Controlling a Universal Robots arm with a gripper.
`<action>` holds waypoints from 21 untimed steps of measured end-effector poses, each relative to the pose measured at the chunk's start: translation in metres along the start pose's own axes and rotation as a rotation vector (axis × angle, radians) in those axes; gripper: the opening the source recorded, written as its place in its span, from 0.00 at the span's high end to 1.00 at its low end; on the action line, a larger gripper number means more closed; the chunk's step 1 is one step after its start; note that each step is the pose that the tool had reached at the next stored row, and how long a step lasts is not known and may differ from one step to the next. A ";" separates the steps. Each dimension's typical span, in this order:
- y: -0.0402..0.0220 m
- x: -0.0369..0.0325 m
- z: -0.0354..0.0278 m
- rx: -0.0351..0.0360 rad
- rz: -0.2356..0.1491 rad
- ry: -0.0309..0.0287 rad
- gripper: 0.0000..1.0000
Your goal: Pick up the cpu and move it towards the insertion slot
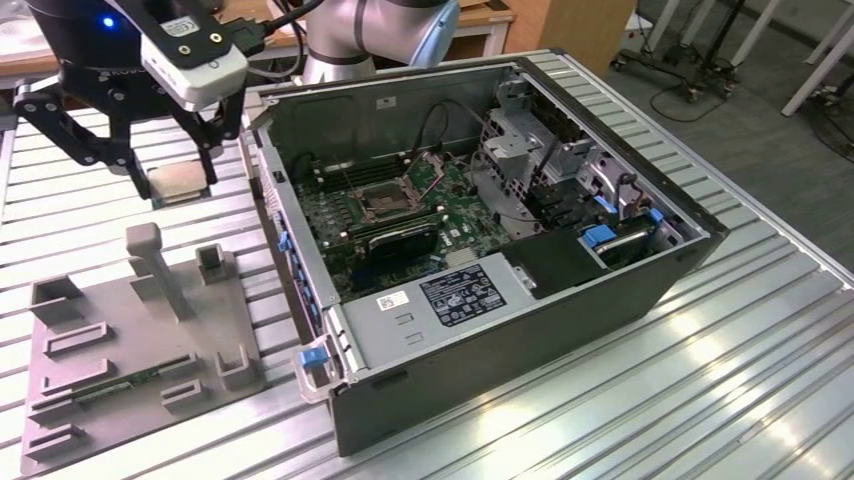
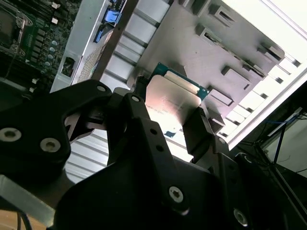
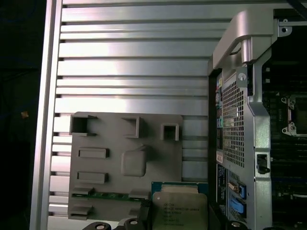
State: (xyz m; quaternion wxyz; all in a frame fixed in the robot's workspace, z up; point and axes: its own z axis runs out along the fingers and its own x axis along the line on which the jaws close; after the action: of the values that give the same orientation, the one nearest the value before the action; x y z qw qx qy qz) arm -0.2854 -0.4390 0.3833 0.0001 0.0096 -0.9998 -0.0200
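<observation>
The cpu is up in the air, pinched tight in the gripper, above the grey tray; the carry is under way; the insertion slot sits inside the computer case, well apart; reaching it needs a careful move over the case wall.

Bright overhead light floods the ribbed metal counter, throwing broad white glare streaks across it in the exterior view. In the second wrist view the counter burns out almost white, while the pincer looms dark but sharp, its screws crisp. The first wrist view is evenly lit, its borders falling into deep shadow.
</observation>
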 end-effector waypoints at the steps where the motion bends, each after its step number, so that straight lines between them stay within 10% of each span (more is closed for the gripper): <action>1: 0.0000 0.0000 0.0000 0.0000 0.000 0.0000 0.45; 11: 0.0000 -0.0013 -0.0003 0.0001 0.000 0.0002 0.45; 21: -0.0004 -0.0187 -0.0002 -0.0034 0.000 0.0000 0.45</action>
State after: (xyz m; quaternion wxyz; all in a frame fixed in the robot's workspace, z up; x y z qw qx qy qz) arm -0.2667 -0.4390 0.3834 0.0001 0.0096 -0.9997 -0.0217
